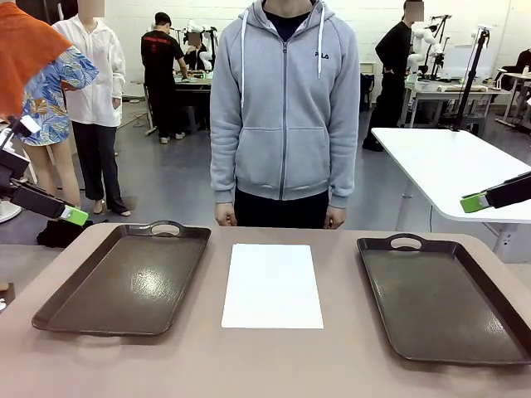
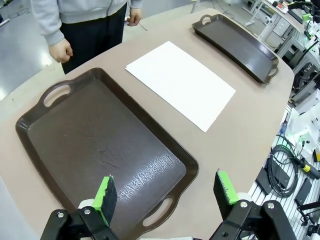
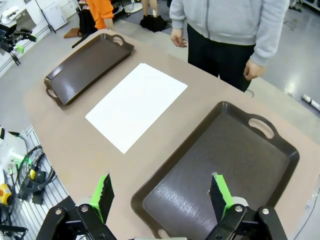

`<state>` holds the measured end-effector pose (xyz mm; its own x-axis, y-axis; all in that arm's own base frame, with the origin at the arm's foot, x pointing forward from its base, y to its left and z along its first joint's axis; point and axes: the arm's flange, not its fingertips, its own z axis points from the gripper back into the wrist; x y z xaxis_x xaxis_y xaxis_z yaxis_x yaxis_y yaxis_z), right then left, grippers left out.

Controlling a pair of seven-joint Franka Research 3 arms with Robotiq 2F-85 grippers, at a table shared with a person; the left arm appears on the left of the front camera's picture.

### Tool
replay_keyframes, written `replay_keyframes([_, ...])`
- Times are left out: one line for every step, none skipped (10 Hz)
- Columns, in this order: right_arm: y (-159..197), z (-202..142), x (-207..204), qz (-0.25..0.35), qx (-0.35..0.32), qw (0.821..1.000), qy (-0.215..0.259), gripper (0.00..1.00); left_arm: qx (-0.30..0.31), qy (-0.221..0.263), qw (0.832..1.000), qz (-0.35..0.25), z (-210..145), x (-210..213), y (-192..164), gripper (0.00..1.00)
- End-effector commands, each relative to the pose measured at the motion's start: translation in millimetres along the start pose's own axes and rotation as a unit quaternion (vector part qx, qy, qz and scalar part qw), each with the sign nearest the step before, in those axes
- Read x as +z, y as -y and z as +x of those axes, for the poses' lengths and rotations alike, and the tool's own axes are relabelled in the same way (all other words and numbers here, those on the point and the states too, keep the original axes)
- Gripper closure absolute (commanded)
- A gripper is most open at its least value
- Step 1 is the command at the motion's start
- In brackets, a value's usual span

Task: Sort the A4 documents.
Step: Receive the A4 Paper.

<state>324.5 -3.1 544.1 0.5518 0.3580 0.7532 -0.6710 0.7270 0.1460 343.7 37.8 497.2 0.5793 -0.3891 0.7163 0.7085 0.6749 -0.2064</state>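
The A4 documents show as a white sheet or stack lying flat in the middle of the table, between two dark brown trays. They also appear in the left wrist view and the right wrist view. My left gripper hangs open off the table's left side, above the near end of the left tray, its jaws holding nothing. My right gripper hovers open at the far right, over the right tray, its jaws also holding nothing.
A person in a grey hoodie stands at the far edge, hands down at the sides. Both trays, left and right, hold nothing. A white table stands behind on the right. Cables lie below the table's side.
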Motion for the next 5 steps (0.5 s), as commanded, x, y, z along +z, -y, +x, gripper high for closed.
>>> replay_keyframes([-25.6,-61.0,-14.0,-0.005,0.003,1.0,0.002,0.0,-0.012,0.006,1.0,-0.003,-30.3,-12.3,20.5,0.0])
replay_keyframes([-25.1,-62.7,-9.8,-0.012,0.002,1.0,0.003,0.0,-0.013,0.006,1.0,-0.003,-30.3,-11.9,21.1,0.0])
replay_keyframes([-24.9,-64.5,-6.4,-0.016,0.001,1.0,0.006,0.0,-0.013,0.008,1.0,-0.003,-31.7,-11.6,21.5,0.0])
replay_keyframes([-25.0,-65.2,-5.4,-0.017,0.001,1.0,0.005,0.0,-0.012,0.008,1.0,-0.003,-32.5,-11.8,21.1,0.0])
replay_keyframes([-24.9,-65.3,-5.0,-0.02,0.0,1.0,0.002,0.0,-0.013,0.008,1.0,-0.005,-32.4,-12.7,21.7,0.0])
